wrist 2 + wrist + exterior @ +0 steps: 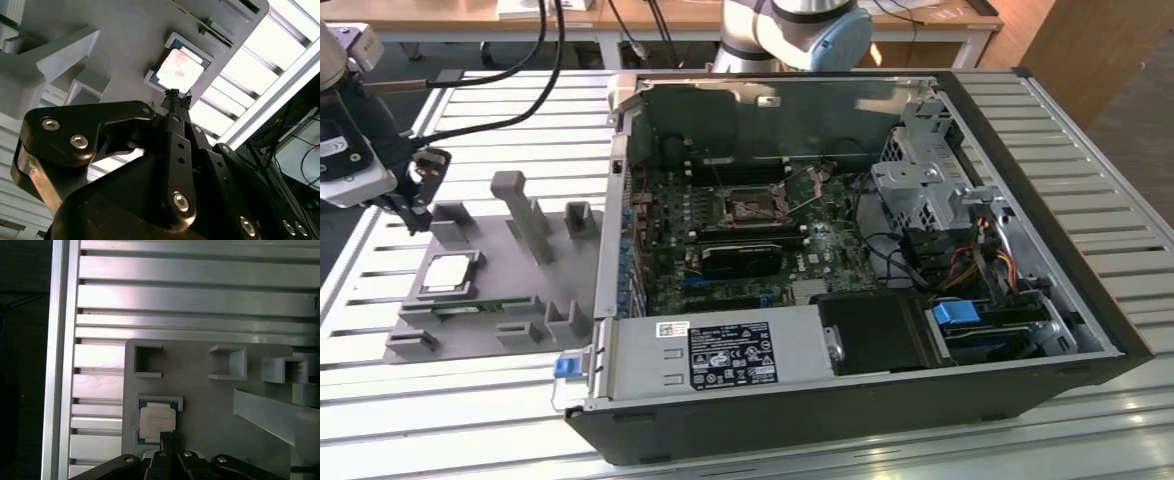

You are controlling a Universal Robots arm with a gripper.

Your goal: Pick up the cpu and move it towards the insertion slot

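Fingers [173, 102], seemingly pressed together, are held just above the cpu [179, 70], which is seated in its tray [125, 50] recess, ungripped, well apart from the insertion slot [750, 205].

The table [1081, 120] is a top of pale metal slats with dark gaps between them. Below the claw [416, 215] a grey tray [520, 290] lies flat on the slats, with bare slats beside it. Well apart from the claw, toward the exterior view's right, an open computer case [854, 425] lies on its side on the same slats.
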